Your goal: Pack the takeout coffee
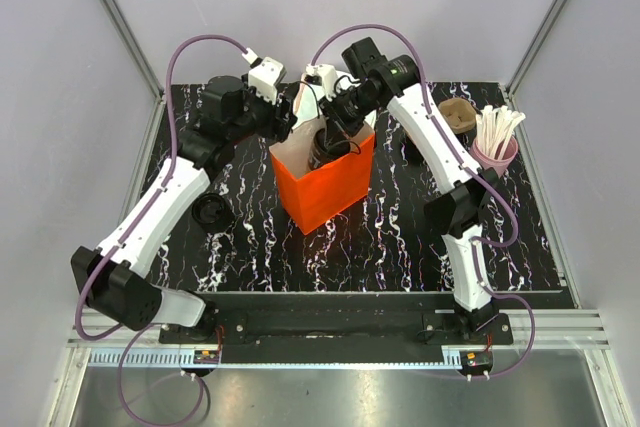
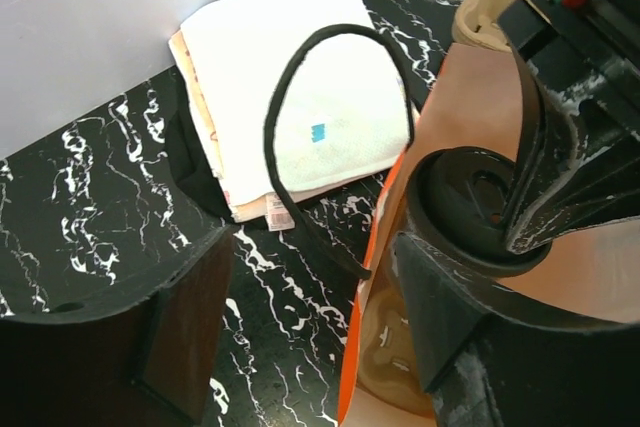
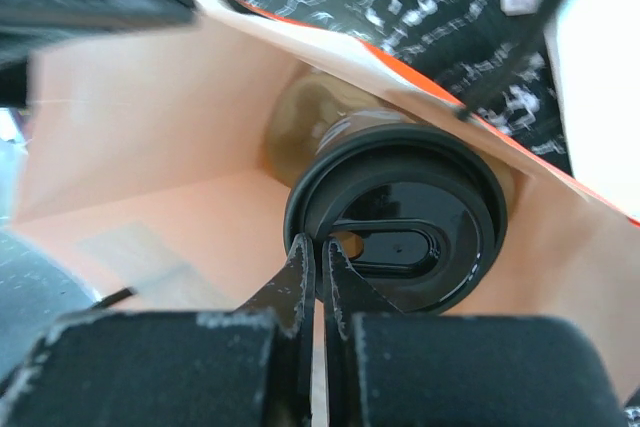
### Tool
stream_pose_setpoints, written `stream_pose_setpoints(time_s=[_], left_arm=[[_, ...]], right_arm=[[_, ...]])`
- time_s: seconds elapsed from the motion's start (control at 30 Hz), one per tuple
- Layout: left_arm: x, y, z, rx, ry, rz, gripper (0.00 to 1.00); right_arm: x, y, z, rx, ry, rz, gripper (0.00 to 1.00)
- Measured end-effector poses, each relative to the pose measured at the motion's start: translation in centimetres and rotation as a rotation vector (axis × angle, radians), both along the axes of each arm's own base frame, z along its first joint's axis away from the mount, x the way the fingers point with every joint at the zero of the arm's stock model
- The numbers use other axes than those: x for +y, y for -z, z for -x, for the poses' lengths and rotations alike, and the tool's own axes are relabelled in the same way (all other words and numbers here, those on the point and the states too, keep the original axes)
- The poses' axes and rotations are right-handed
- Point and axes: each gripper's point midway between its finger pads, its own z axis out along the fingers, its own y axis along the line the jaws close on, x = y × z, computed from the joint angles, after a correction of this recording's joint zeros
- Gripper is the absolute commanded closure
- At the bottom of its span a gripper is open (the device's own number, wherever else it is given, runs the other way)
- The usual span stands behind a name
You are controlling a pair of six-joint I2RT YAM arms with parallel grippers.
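**A:** What lies nearest on the surface [image 1: 400,237]?

**B:** A flat black disc [image 1: 212,212], at nine o'clock from the orange bag [image 1: 325,192] and well apart from it.

**A:** And the coffee cup [image 3: 400,217]?

**B:** Inside the bag, with its black lid on. The right claw [image 3: 318,252] is pressed together, pinching the lid's rim.

**A:** The left claw [image 2: 310,287]?

**B:** Spread wide in the air by the bag's back left rim, with no finger inside the bag.

**A:** Farther off?

**B:** White napkins [image 2: 300,97] lie just beyond the bag. A pink cup of white sticks [image 1: 495,152] stands at three o'clock.
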Motion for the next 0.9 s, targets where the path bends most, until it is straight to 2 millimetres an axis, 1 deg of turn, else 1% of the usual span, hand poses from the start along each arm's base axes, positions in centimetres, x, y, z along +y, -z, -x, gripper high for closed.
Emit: stream_pose_setpoints(time_s=[0.17, 0.23, 0.27, 0.37, 0.6, 0.8, 0.9], left_arm=[[0.2, 0.5, -0.7, 0.003, -0.031, -0.007, 0.38], [0.2, 0.7, -1.0, 0.006, -0.040, -0.009, 0.42], [0.2, 0.9, -1.1, 0.009, -0.042, -0.010, 0.46], [0.3, 1.1, -1.3, 0.012, -0.053, -0.014, 0.53], [0.4, 1.7, -2.1, 0.017, -0.078, -0.021, 0.59], [1.0, 2.3, -2.7, 0.027, -0.126, -0.031, 0.66], [1.3, 2.9, -3.2, 0.038, -0.157, -0.039, 0.67]], right_arm=[[-1.0, 1.3, -0.8, -0.012, 0.049, 0.073, 1.00], [-1.3, 1.6, -1.0, -0.020, 0.064, 0.096, 1.00], [-1.5, 1.8, -1.1, -0.022, 0.069, 0.106, 1.00], [-1.8, 2.4, -1.3, -0.025, 0.087, 0.141, 1.00], [-2.6, 3.9, -1.4, -0.028, 0.112, 0.216, 1.00], [-2.8, 4.1, -1.6, -0.044, 0.125, 0.245, 1.00], [-2.9, 4.2, -1.6, -0.047, 0.127, 0.251, 1.00]])
